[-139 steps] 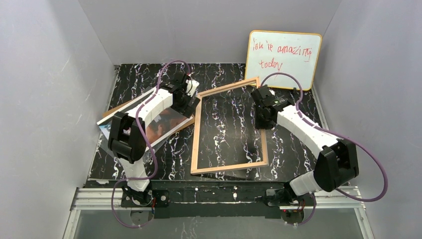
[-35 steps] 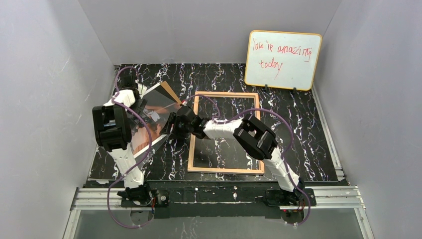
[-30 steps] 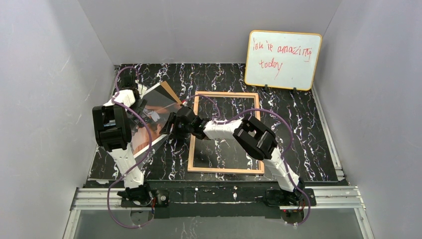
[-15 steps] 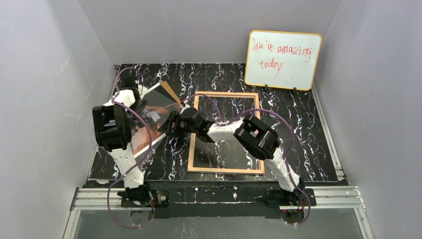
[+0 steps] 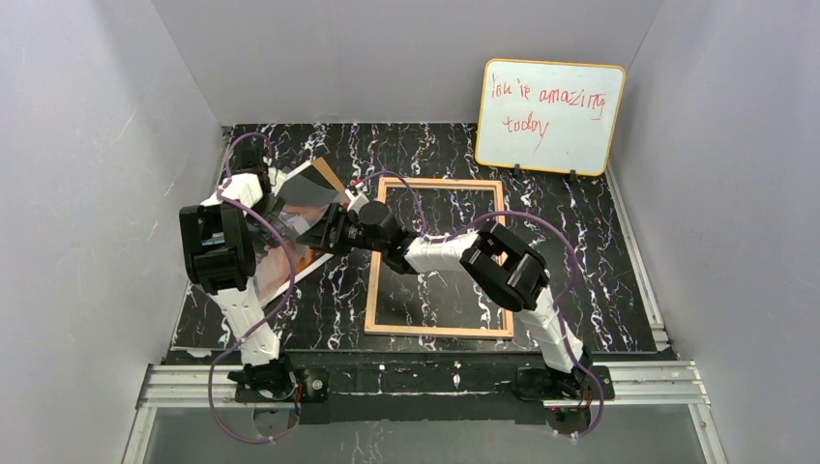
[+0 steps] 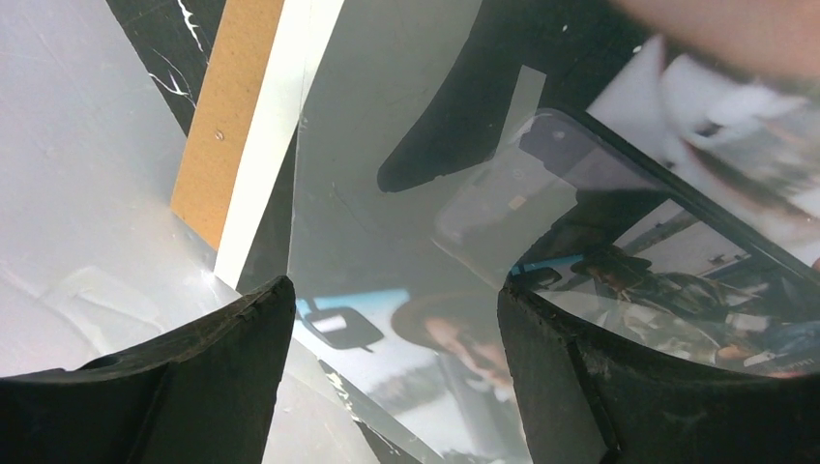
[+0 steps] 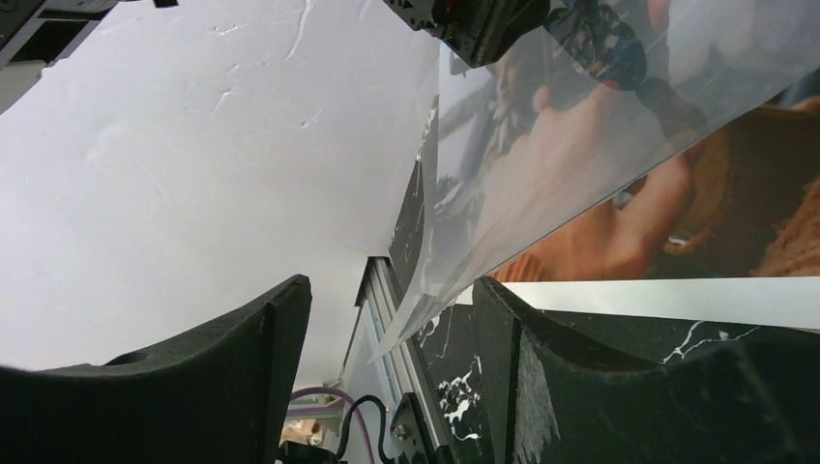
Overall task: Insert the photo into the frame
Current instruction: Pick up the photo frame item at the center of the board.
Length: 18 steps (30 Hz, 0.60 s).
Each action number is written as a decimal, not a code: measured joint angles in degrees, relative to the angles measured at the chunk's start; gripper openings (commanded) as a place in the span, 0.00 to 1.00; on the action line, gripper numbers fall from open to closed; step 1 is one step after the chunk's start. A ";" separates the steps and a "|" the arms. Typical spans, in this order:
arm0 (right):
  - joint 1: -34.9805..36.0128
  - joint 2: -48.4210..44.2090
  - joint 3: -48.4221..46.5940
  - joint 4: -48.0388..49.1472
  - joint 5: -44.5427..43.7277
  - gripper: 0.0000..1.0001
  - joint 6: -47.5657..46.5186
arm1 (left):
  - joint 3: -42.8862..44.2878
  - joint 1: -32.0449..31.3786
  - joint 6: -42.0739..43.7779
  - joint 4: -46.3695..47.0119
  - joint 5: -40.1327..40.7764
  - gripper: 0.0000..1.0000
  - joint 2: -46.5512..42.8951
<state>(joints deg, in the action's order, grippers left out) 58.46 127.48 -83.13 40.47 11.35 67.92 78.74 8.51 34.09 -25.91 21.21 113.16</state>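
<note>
The frame (image 5: pixel 440 256) lies flat mid-table, tan wood side up. The photo (image 5: pixel 290 237), glossy with orange-brown tones and a white border, lies tilted on the left; it also shows in the right wrist view (image 7: pixel 716 213). A clear glossy sheet (image 7: pixel 541 145) is raised over it, and its corner hangs between my right fingers. My right gripper (image 5: pixel 326 232) reaches across to the photo's right edge and is open (image 7: pixel 392 377). My left gripper (image 5: pixel 274 198) is open over the photo's far end (image 6: pixel 396 377), with the photo (image 6: pixel 454 338) and the sheet between its fingers.
A brown backing board (image 5: pixel 329 176) sticks out under the photo at the back, also in the left wrist view (image 6: pixel 227 126). An orange-rimmed whiteboard (image 5: pixel 549 116) with red writing leans on the back wall. Grey walls close in both sides.
Since 4.6 s ago the frame was squared and the right arm crossed to the photo. In the last second the right gripper moved up and back, and the sheet's right edge rose.
</note>
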 measured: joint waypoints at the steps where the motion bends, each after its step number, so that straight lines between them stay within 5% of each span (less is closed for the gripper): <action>1: 0.00 0.11 0.00 -0.02 0.00 0.70 0.04 | 0.02 0.00 0.00 -0.17 0.00 0.75 0.00; 18: -1.03 7.08 -1.09 6.21 -2.34 0.60 0.74 | 0.87 0.07 0.85 -4.87 -0.79 0.73 0.22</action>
<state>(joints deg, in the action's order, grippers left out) 57.43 134.56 -84.23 46.68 9.02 68.66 79.61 8.58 34.94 -30.79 20.43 113.38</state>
